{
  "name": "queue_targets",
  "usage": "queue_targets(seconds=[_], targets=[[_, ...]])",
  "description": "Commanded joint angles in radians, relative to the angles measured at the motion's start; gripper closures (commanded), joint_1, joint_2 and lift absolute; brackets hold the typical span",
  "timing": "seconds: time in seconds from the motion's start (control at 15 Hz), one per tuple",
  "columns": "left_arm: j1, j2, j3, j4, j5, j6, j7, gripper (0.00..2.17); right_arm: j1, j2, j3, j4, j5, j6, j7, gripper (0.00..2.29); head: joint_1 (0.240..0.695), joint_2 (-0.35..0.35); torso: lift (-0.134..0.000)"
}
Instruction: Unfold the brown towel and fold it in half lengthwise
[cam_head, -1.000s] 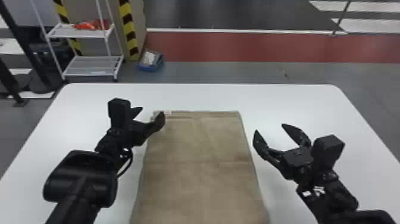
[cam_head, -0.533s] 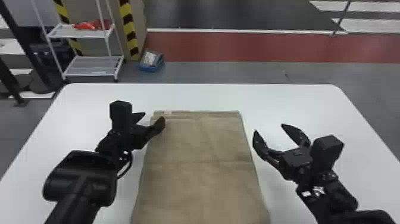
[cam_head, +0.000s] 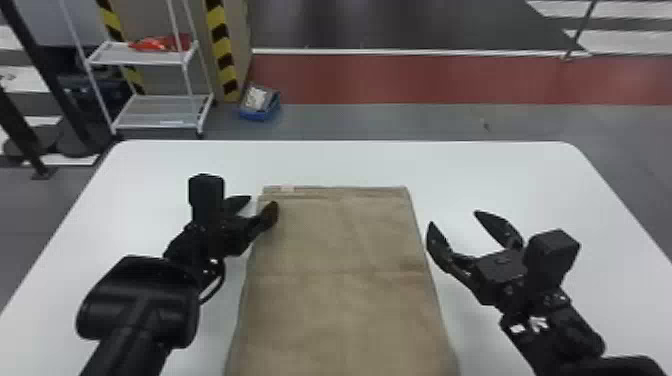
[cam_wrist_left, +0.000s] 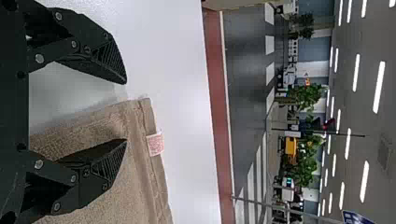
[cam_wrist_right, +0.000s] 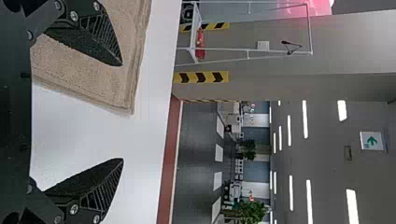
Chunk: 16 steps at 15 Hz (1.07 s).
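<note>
In the head view the brown towel (cam_head: 340, 280) lies flat on the table, running from mid-table to the near edge of the view, with a small tag at its far left corner. My left gripper (cam_head: 260, 204) stands open at that corner, one finger over the towel and the other off its left side. The left wrist view has the left gripper (cam_wrist_left: 125, 111) straddling the side edge of the towel (cam_wrist_left: 135, 186). To the right of the towel is my open right gripper (cam_head: 454, 220). The right wrist view has the right gripper (cam_wrist_right: 122, 112) beside the towel corner (cam_wrist_right: 116, 88), nothing gripped.
The white table (cam_head: 350, 160) extends around the towel on the left, far and right sides. Beyond it on the floor stand a white shelf rack (cam_head: 160, 107) with red items and a blue bin (cam_head: 260, 107).
Since a second ago my left gripper has dipped slightly at the towel's far left corner, with its fingers still apart. The right gripper and towel look nearly unchanged.
</note>
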<state>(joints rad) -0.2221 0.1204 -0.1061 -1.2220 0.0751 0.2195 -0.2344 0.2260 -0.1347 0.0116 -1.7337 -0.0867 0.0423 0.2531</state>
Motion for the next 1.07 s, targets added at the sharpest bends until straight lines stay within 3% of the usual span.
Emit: queue_targets(seconds=[0.0,0.13,0.27,0.53,0.73,1.0], targets=[[0.0,-0.002,0.0,-0.001,0.0,-0.008,0.0,0.71,0.001,0.0,-0.002,-0.001,-0.001,0.0,0.0,0.17,0.695,-0.012,-0.125],[0.001,-0.002,0.0,-0.001,0.0,-0.008,0.0,0.77,0.003,0.0,-0.004,-0.001,-0.001,-0.003,0.0,0.17,0.695,-0.013,-0.125],[0.004,-0.002,0.0,-0.005,0.0,-0.012,0.004,0.98,0.004,0.0,-0.006,-0.001,-0.001,-0.006,0.0,0.17,0.695,-0.016,-0.125],[0.058,0.004,0.006,-0.093,0.0,-0.005,0.003,0.98,0.004,0.0,-0.006,-0.003,-0.001,-0.006,0.0,0.17,0.695,-0.015,-0.125],[0.159,0.005,0.017,-0.277,0.005,0.062,0.0,1.03,0.004,0.0,-0.006,-0.013,-0.001,-0.003,-0.002,0.17,0.695,-0.017,-0.125],[0.308,0.005,-0.014,-0.631,0.029,0.249,-0.002,1.09,0.004,0.0,-0.007,-0.018,-0.002,0.0,-0.002,0.17,0.695,-0.032,-0.125]])
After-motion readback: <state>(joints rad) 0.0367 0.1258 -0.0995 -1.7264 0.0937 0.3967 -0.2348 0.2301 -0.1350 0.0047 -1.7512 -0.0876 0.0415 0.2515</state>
